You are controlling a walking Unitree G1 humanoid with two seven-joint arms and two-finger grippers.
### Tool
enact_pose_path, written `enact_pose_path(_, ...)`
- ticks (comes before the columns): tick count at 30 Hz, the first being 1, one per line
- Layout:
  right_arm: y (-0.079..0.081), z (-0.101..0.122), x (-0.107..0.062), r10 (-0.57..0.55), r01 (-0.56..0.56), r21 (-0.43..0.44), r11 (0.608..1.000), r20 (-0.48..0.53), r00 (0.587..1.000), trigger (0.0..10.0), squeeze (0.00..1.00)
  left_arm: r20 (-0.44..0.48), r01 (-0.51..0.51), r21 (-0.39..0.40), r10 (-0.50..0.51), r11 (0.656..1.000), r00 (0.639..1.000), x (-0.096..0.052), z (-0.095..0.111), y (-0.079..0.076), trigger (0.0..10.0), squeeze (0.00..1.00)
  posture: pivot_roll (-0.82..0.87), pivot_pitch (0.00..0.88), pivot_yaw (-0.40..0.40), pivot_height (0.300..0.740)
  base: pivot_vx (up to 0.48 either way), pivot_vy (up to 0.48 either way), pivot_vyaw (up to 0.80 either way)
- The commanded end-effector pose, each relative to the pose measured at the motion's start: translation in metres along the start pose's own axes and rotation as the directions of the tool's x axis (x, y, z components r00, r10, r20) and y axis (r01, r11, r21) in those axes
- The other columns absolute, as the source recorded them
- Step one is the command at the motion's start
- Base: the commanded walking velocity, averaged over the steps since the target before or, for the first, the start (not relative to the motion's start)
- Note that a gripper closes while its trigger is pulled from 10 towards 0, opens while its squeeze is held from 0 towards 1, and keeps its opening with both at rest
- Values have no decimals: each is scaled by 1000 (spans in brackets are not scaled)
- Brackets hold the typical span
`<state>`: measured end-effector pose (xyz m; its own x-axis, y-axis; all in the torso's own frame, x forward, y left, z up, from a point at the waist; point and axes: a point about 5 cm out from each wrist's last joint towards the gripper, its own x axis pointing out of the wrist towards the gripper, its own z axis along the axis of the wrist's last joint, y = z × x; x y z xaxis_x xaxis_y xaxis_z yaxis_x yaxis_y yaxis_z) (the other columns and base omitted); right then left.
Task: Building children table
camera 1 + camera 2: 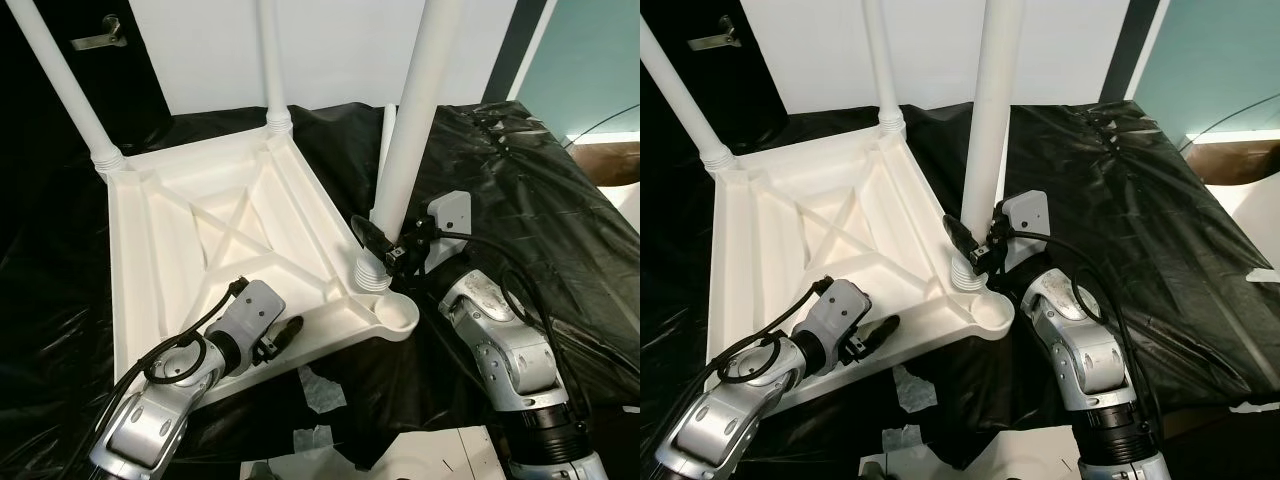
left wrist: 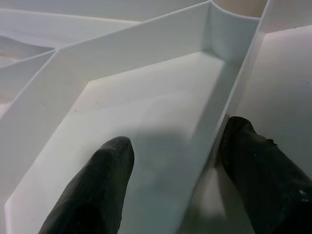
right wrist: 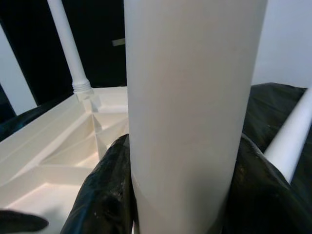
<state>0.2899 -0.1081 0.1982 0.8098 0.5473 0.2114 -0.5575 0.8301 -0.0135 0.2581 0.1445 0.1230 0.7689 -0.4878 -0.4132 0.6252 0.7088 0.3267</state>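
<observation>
The step in hand looks like seating a leg in its corner socket of the upturned white table top, which lies underside-up on black plastic sheeting. The right end effector is clenched around the near leg just above its ribbed threaded collar, at about 4 o'clock of the table top; in the right wrist view the two black fingers press on either side of the white tube. The left end effector sits at about 6 o'clock, fingers spread astride an inner rib of the table top, one fingertip inside the rib pocket and the other outside, steadying it rather than gripping hard. Two other legs stand in the far corners at 11 and 1 o'clock. Next, the right wrist likely needs to twist the leg until the collar is home, while the left braces against rotation.
</observation>
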Motion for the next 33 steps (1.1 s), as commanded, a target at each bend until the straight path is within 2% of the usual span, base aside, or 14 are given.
enact_pose_path(1, -2, 1, 2, 4, -4, 14, 1000, 1, 1000, 10000, 0, -78, -197, 9, 197, 980, 977, -4, -13, 21, 10000, 0, 104, 69, -11, 740, 0, 0, 0)
enact_pose_path(3, -3, 1, 5, 14, -14, 17, 1000, 3, 1000, 10000, 0, -89, -245, 14, 245, 969, 965, -4, -13, 32, 10000, 0, 108, 60, -13, 740, 0, 0, 0)
enact_pose_path(4, -3, 1, 5, 14, -14, 17, 1000, 3, 1000, 10000, 0, -89, -245, 14, 245, 969, 965, -4, -13, 32, 10000, 0, 108, 60, -13, 740, 0, 0, 0)
enact_pose_path(7, -4, -1, 10, 35, -35, 16, 999, 4, 999, 10000, 0, -92, -270, 51, 274, 961, 957, -6, -12, 46, 10000, 0, 110, 54, -14, 740, 0, 0, 0)
enact_pose_path(12, -5, -4, 12, 56, -56, 8, 998, -10, 998, 10000, 0, -90, -256, 95, 264, 962, 960, -10, -12, 54, 10000, 0, 113, 43, -14, 740, 0, 0, 0)
enact_pose_path(16, -5, -8, 13, 75, -75, 7, 997, -22, 997, 10000, 0, -66, -210, 87, 216, 974, 974, -12, -9, 54, 10000, 0, 112, 41, -12, 740, 0, 0, 0)
enact_pose_path(17, -5, -10, 14, 87, -87, 9, 996, -28, 996, 10000, 0, -39, -161, 74, 164, 984, 986, -13, -5, 49, 10000, 0, 112, 41, -12, 740, 0, 0, 0)
enact_pose_path(18, -5, -10, 14, 87, -87, 9, 996, -28, 996, 10000, 0, -39, -161, 74, 164, 984, 986, -13, -5, 49, 10000, 0, 112, 41, -12, 740, 0, 0, 0)
enact_pose_path(20, -5, -15, 17, 105, -104, 13, 994, -35, 994, 10000, 0, 38, -44, 27, 43, 999, 998, -13, 6, 32, 10000, 0, 112, 34, -7, 740, 0, 0, 0)
enact_pose_path(23, -4, -17, 23, 129, -128, 27, 991, -34, 991, 10000, 0, 133, 87, 3, -86, 996, 987, -14, 17, 9, 10000, 0, 113, 35, -6, 740, 0, 0, 0)
enact_pose_path(24, -4, -17, 23, 129, -128, 27, 991, -34, 991, 10000, 0, 133, 87, 3, -86, 996, 987, -14, 17, 9, 10000, 0, 113, 35, -6, 740, 0, 0, 0)
enact_pose_path(27, -1, -15, 29, 170, -169, 46, 984, -19, 985, 10000, 0, 213, 165, -32, -155, 986, 965, -17, 27, -9, 10000, 0, 124, 40, -19, 740, 0, 0, 0)
enact_pose_path(33, 1, -15, 32, 201, -200, 47, 979, -14, 980, 10000, 0, 229, 178, -63, -159, 982, 960, -18, 30, -13, 10000, 0, 127, 42, -21, 740, 0, 0, 0)
